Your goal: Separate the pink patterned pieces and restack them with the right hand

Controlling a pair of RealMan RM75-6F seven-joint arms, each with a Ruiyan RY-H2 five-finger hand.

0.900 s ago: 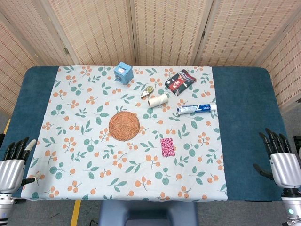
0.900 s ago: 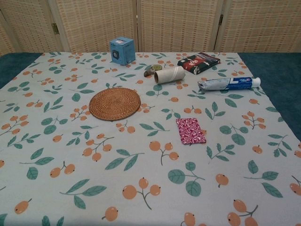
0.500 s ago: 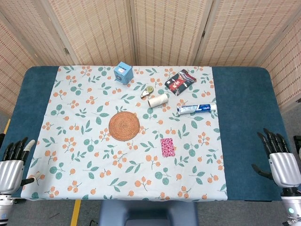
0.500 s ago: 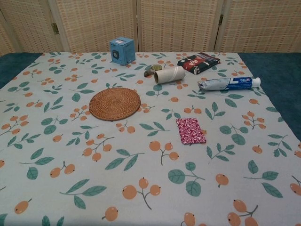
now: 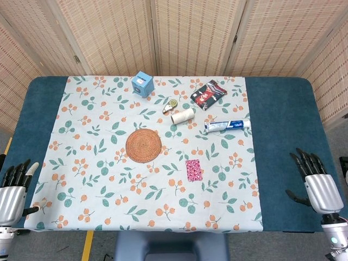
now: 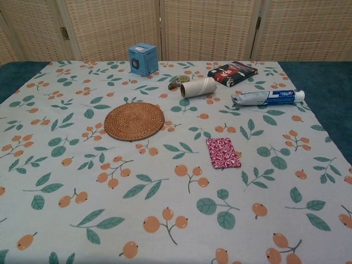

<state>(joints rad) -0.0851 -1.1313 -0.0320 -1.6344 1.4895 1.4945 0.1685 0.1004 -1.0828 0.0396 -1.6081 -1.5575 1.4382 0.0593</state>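
The pink patterned pieces (image 5: 193, 170) lie as one flat stack on the floral cloth, right of centre (image 6: 223, 153). My right hand (image 5: 317, 186) hovers over the blue table edge at the far right, fingers spread and holding nothing, well away from the stack. At the near left corner my left hand (image 5: 14, 188) also has its fingers apart and is empty. Neither hand shows in the chest view.
A round woven coaster (image 5: 144, 145) sits left of the stack. Behind it are a cardboard roll (image 5: 182, 115), a small tape measure (image 5: 171, 104), a toothpaste tube (image 5: 227, 125), a dark patterned packet (image 5: 209, 94) and a blue box (image 5: 142, 84).
My right hand has drifted slightly left. The left hand has stayed where it was. The objects on the cloth have not moved.
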